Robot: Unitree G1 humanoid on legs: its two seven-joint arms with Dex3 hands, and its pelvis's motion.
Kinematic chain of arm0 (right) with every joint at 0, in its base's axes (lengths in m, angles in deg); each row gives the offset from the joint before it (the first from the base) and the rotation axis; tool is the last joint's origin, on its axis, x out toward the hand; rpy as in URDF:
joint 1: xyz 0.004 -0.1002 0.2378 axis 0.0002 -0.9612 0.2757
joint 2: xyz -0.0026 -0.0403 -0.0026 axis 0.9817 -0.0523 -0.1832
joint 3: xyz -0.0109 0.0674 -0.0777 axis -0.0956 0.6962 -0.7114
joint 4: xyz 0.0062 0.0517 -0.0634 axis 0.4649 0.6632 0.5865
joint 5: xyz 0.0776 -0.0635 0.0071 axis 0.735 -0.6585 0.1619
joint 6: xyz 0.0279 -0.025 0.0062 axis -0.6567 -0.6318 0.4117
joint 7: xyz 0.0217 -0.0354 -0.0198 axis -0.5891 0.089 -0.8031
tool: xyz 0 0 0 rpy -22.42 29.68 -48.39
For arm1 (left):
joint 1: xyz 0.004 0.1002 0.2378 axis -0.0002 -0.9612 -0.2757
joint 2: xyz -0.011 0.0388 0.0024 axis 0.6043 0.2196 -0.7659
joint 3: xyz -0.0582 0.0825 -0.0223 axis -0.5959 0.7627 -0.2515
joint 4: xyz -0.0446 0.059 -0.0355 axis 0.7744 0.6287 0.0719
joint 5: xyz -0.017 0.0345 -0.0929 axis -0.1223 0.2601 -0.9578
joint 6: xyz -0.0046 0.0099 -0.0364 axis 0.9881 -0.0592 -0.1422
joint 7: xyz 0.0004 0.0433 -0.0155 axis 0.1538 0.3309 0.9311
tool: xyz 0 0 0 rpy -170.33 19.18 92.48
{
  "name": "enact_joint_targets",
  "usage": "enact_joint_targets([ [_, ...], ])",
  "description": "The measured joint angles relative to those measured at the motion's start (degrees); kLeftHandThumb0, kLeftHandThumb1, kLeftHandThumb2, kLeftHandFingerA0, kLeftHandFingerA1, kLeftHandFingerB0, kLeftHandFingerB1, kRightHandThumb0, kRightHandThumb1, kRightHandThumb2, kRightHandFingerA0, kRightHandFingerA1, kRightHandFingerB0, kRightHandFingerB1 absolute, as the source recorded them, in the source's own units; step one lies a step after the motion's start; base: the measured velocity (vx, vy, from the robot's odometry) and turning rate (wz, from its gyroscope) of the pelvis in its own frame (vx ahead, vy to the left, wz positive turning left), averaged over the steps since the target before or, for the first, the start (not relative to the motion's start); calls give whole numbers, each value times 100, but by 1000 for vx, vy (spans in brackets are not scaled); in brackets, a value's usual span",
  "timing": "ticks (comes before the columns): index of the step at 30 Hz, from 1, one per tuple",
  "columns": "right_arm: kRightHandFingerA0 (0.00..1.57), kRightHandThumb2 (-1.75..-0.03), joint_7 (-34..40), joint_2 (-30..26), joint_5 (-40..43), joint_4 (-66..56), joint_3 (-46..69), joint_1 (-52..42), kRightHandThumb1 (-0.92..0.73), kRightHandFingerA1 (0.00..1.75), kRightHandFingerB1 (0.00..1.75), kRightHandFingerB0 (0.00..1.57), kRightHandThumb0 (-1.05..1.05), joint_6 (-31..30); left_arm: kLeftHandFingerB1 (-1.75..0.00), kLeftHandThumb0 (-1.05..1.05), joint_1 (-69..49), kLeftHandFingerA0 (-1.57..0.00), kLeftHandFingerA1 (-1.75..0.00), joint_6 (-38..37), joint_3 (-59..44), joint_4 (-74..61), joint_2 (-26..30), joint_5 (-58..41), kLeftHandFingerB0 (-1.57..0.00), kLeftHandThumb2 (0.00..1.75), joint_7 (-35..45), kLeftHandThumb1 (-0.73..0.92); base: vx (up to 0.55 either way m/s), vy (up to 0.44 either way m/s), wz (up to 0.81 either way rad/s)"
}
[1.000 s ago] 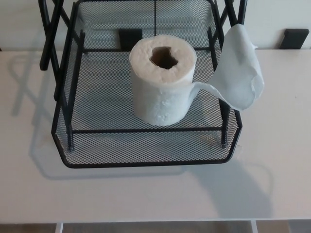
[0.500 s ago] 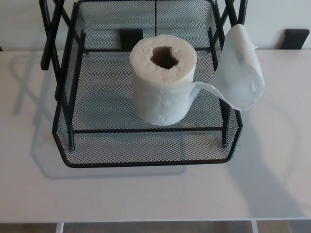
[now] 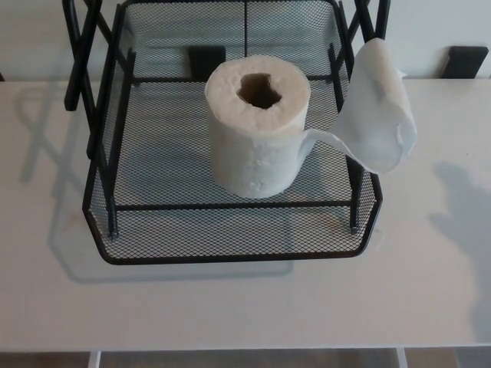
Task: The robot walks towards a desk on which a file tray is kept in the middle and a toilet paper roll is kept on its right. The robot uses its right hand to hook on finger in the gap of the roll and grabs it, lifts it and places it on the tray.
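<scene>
Nearest to where I stood, the front strip of the pale desk (image 3: 230, 307) lay bare, and neither of the robot's hands showed anywhere over it, so I could not say whether the right one was spread or clenched; the same went for the left. What had changed was the shadow on the right side of the desk top (image 3: 464, 207): a second before it had sprawled broad and low by the tray's front right corner, and now it had drawn off toward the right edge and thinned. I took that for the right arm pulling away out of view, though only its shade told me so.

Further in, the black mesh file tray (image 3: 230, 257) sat in the middle of the desk, and the toilet paper roll (image 3: 257, 130) stood upright on the tray's floor, core hole facing up, just where it had been in the moments before. Its loose tail (image 3: 381, 107) trailed from the roll's right side, over the tray's right wall, and hung outside above the desk, barely stirred.

By my judgement the placing was done: roll in the tray, nothing holding it.

Beyond, at the desk's back edge, two dark brackets (image 3: 466, 60) stood against the wall. I could read no brand, label or lettering on anything.
</scene>
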Motion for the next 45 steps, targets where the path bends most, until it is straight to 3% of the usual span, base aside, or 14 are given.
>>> enact_joint_targets([
  [1, 77, -66, 74, 76, -2, 51, 82, -153, -73, 156, 90, 22, -63, 27, -47, -65, -3, -36, -54, 0, -1, 0, 0, 0, -38, 64, 2, 81, 0, 0, 0],
  [3, 73, -66, 231, 244, -4, 154, 225, -458, -71, 158, 83, 23, -64, 77, -47, -65, -17, -36, -54, 0, -3, 0, -2, 0, -38, 64, 5, 81, 0, 0, 0],
  [19, 73, -66, 1473, 1289, -55, 1011, 974, -2084, -71, 158, 83, 23, -64, 350, -47, -65, -36, -36, -54, 0, -18, -2, -3, 0, -38, 64, 16, 81, 0, 0, 0],
  [45, 73, -66, 3520, 1949, -90, 2034, 1776, -2774, -71, 158, 83, 23, -64, 773, -47, -65, 6, -36, -54, 0, -156, -2, -19, -1, -38, 64, 50, 81, 0, 0, 0],
])
